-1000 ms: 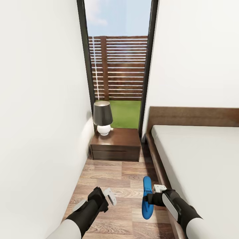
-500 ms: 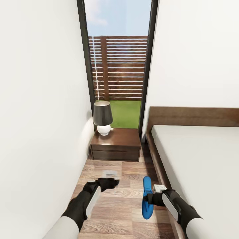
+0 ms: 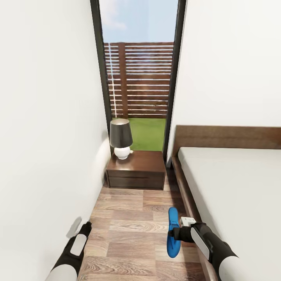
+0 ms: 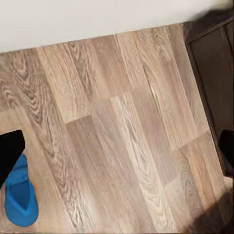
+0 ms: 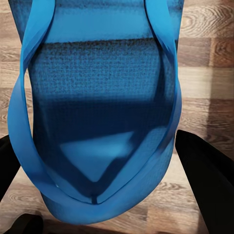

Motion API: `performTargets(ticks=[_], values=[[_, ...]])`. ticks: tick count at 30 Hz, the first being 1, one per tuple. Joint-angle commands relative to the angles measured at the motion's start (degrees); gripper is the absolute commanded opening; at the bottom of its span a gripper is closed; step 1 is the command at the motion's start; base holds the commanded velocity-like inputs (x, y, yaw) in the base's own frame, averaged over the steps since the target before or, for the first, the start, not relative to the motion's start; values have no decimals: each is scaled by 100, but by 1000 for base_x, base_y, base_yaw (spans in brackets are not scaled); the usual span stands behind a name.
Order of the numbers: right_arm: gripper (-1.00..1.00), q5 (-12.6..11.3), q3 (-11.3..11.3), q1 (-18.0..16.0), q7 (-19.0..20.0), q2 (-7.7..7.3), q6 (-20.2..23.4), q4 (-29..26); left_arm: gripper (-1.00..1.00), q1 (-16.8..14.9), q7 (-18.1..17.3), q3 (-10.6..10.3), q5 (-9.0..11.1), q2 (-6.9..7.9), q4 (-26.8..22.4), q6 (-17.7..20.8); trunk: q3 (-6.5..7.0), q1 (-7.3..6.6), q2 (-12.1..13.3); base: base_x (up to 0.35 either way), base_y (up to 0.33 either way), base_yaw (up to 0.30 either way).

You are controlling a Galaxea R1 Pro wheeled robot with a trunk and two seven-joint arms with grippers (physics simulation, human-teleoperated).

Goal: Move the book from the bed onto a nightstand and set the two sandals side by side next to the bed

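My right gripper [image 3: 174,234] is shut on a bright blue sandal [image 3: 173,231], held on edge just above the wood floor beside the bed [image 3: 234,187]. Up close, the sandal [image 5: 97,107] and its straps sit between the black fingers [image 5: 204,180]. My left gripper [image 3: 85,226] is low by the left wall, open and holding nothing; its fingertips [image 4: 9,151] stand wide apart over bare planks. A blue sandal [image 4: 19,195] lies at the edge of the left wrist view; I cannot tell whether it is the held one. The nightstand [image 3: 136,169] stands ahead. The book is out of view.
A dark-shaded lamp [image 3: 121,138] stands on the nightstand's left half. A tall black-framed window [image 3: 138,78] is behind it. The floor strip [image 3: 132,218] between the white left wall [image 3: 47,136] and the bed frame [image 3: 187,195] is narrow.
My left arm has swung left from the middle of the floor to the wall and drawn back. The right arm and its sandal have not moved.
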Motion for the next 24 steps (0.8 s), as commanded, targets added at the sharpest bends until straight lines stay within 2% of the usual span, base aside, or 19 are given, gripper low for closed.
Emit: performTargets(ticks=[1, 2, 3, 4, 6, 9, 15, 24], values=[[-100, 15, 21, -4, 17, -7, 21, -7, 100, -1, 70, 149, 86, -7, 9, -58, -6, 0, -4, 0, 0, 0], [-100, 17, 21, -4, 17, -7, 21, -7, 100, 14, 175, 487, 208, -7, 97, -240, -6, 0, -4, 0, 0, 0], [-100, 16, 21, -4, 17, -5, 21, -7, 100, 18, 196, 584, 249, -7, 132, -282, -6, 0, -4, 0, 0, 0], [-100, 18, 21, -4, 17, -2, 21, -7, 100, 32, 233, 791, 349, -7, 248, -368, -6, 0, -4, 0, 0, 0], [-100, 17, 21, -4, 17, 6, 21, -7, 100, 44, 252, 922, 418, -7, 415, -427, -6, 0, -4, 0, 0, 0], [-100, 17, 21, -4, 17, 9, 21, -6, 100, 51, 254, 984, 446, -7, 650, -492, -6, 0, -4, 0, 0, 0], [-100, 15, 21, -4, 17, 3, 21, -7, 100, 54, 254, 1006, 460, -7, 1024, -1013, -6, 0, -4, 0, 0, 0], [-100, 15, 21, -4, 17, 2, 21, -13, 100, 55, 254, 1006, 456, -7, 1212, -1158, -6, 0, -4, 0, 0, 0]])
